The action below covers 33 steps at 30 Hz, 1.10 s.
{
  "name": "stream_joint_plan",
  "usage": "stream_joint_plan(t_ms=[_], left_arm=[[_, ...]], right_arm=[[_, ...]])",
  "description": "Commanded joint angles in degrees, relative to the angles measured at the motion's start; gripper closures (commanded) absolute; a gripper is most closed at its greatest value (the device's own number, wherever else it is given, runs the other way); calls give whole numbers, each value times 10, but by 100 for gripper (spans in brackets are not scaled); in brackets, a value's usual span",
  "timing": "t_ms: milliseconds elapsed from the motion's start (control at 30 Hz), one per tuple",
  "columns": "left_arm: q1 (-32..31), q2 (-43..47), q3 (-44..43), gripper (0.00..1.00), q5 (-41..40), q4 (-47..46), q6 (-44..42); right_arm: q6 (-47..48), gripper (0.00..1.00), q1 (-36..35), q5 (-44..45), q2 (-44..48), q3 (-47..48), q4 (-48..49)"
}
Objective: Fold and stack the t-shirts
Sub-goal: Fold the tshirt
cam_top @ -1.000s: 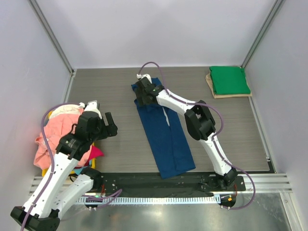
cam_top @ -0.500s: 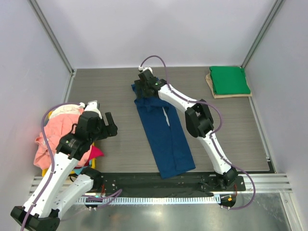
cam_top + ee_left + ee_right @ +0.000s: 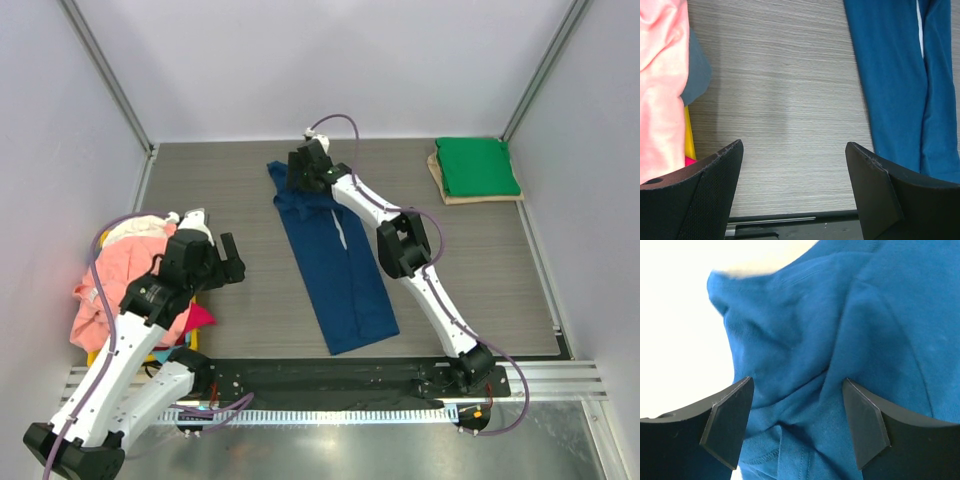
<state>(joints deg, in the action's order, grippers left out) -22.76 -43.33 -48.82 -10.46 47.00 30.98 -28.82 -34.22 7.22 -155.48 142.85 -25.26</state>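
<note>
A navy blue t-shirt (image 3: 340, 270) lies folded in a long strip down the middle of the table. My right gripper (image 3: 301, 170) is over its far end, jaws open, with bunched navy cloth (image 3: 805, 340) between and under the fingers (image 3: 730, 425). My left gripper (image 3: 228, 262) hangs open and empty above bare table (image 3: 790, 100), left of the navy strip (image 3: 895, 75). A folded green t-shirt (image 3: 478, 166) lies at the far right. A heap of salmon pink (image 3: 105, 285), cream-white (image 3: 135, 230) and magenta (image 3: 202, 316) shirts lies at the left edge.
The green shirt rests on a folded tan shirt (image 3: 441, 186). A yellow object (image 3: 688, 135) shows under the pink heap. Grey walls and metal posts close the table in; a black rail (image 3: 330, 375) runs along the near edge.
My right gripper has moved toward the far wall and slightly right. The navy shirt has slid away from the near edge with it, and its far end now spreads leftward. The left arm is almost still.
</note>
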Motion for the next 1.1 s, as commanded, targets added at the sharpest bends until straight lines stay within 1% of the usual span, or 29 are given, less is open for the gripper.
stream_joint_plan(t_ms=[0,33,67,133,233,267,300,367,400,433,467,500,567,600,633,667,700,767,800,833,867,900,933,967,1000,1033,1067], left_arm=[[-1,-4,-7,16,2,-16,-9],[-1,-4,-7,16,2,-16,-9],[0,-6,-7,16,1,-16,-9],[0,-12,-7,16,3,-16,-10],[0,-18,-8,16,5,-15,-11],[0,-19,-8,16,6,-16,-11],[0,-18,-8,16,6,-16,-11],[0,-18,-9,16,5,-16,-11],[0,-17,-9,16,5,-17,-9],[0,-16,-9,16,5,-19,-7],[0,-16,-11,16,6,-21,-1],[0,-18,-11,17,9,-22,4],[0,-21,1,17,31,-30,26],[-1,-22,11,18,48,-57,52],[-1,-25,22,18,64,-74,65],[-1,-29,49,19,95,-115,79],[-3,-32,64,19,102,-137,108],[-10,-53,97,20,135,-194,129],[-16,-65,105,20,138,-210,141],[-21,-75,110,20,142,-223,146],[-37,-105,116,20,143,-250,150],[-47,-119,118,20,144,-263,153],[-57,-133,119,20,142,-275,159],[-78,-150,123,20,141,-304,163],[-88,-180,125,20,140,-317,167],[-97,-198,128,20,139,-329,178],[-109,-215,132,20,142,-355,183]], right_arm=[[-135,23,62,65,-39,3,6],[-162,24,73,97,-33,-9,10],[-208,24,96,110,-32,-14,15],[-236,25,110,138,-32,-11,24],[-255,24,122,136,-19,-8,35],[-246,23,122,121,-14,-12,44],[-239,20,122,96,-9,-23,76],[-231,17,121,26,9,-26,91],[-213,14,118,-3,16,-29,118],[-202,10,116,-27,22,-28,122],[-189,5,115,-89,38,-25,127],[-156,1,112,-112,47,-26,136],[-134,0,105,-150,74,-30,129],[-110,0,103,-182,109,-49,118],[-100,0,101,-191,133,-64,110],[-89,0,101,-193,158,-84,101],[-79,0,100,-190,218,-135,85],[-49,0,100,-168,282,-204,72],[-41,0,100,-154,321,-240,55],[-30,0,100,-120,386,-315,46],[-28,0,101,-101,423,-352,34],[-30,0,101,-83,455,-428,6],[-33,0,101,-42,516,-465,-7],[-47,0,101,-32,543,-503,-18],[-55,0,100,-20,568,-582,-33],[-64,0,100,-11,619,-622,-40],[-82,1,100,-11,641,-661,-44]])
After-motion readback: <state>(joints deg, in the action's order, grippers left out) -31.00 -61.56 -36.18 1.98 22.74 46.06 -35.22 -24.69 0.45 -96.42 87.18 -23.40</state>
